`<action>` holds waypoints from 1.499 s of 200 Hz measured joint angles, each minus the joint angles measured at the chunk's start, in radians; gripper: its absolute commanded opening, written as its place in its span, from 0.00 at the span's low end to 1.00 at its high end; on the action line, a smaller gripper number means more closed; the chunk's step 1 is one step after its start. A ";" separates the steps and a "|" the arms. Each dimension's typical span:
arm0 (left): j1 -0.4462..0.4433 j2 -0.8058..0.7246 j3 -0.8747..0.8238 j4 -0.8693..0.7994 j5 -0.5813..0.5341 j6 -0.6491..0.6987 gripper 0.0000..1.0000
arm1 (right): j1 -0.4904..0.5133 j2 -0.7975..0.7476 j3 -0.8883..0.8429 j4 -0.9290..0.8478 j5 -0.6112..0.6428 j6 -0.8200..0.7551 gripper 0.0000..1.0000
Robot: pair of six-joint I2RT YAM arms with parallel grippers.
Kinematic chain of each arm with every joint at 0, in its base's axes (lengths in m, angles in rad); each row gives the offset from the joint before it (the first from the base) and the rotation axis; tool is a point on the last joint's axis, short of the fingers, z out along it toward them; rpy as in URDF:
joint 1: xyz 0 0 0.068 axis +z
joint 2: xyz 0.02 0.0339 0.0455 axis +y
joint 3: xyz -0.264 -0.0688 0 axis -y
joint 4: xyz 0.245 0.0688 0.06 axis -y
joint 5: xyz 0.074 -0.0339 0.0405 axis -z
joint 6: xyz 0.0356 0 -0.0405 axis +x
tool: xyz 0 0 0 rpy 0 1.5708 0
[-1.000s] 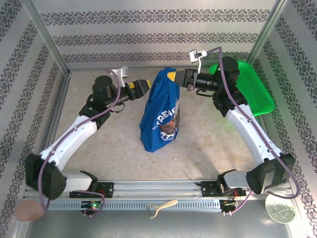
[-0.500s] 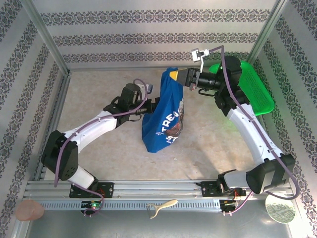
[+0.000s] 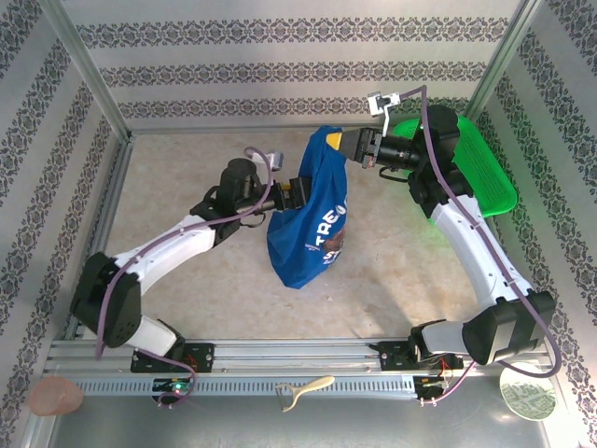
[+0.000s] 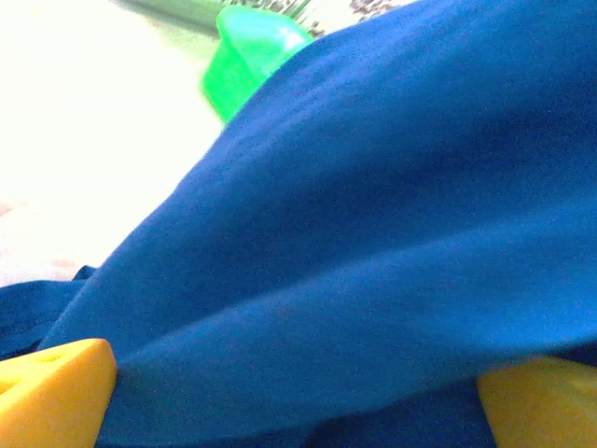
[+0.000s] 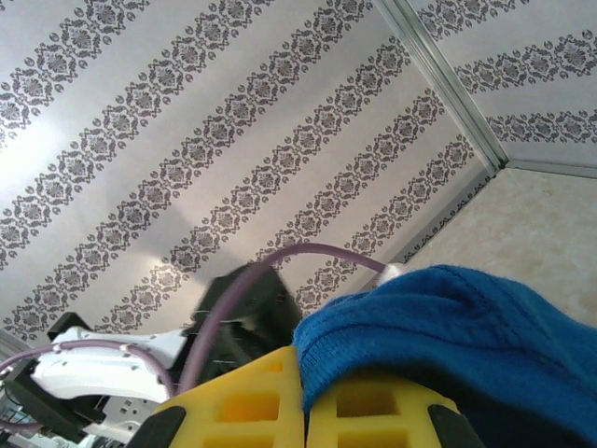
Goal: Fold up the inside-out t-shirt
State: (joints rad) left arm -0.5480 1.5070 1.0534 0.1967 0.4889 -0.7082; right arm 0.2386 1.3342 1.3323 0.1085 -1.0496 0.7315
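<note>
The royal-blue t-shirt hangs in a bunch from my right gripper, its lower end resting on the table and its pale lettering facing forward. In the right wrist view the yellow fingers of that gripper are shut on a ribbed edge of the t-shirt. My left gripper presses into the hanging cloth's left side at mid height. Seen from the left wrist, this gripper is open, its fingertips far apart with blue t-shirt cloth across the gap.
A green mesh basket leans at the back right, behind the right arm, and also appears as the green basket beyond the cloth. Patterned walls close in three sides. Small items lie on the near rail: a pink disc and a cream tool.
My left arm swung in from the left and lower, bringing its gripper against the hanging shirt's side. The shirt swayed slightly right. The right gripper kept its hold, barely moving.
</note>
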 measured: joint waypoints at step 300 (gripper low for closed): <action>0.158 -0.106 -0.016 0.241 0.387 -0.169 0.00 | 0.183 -0.085 -0.309 -0.272 0.684 -0.472 0.96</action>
State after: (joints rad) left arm -0.3904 1.4014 1.0370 0.4377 0.8757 -0.8768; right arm 0.4217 1.2495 1.0237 -0.1631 -0.3656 0.2592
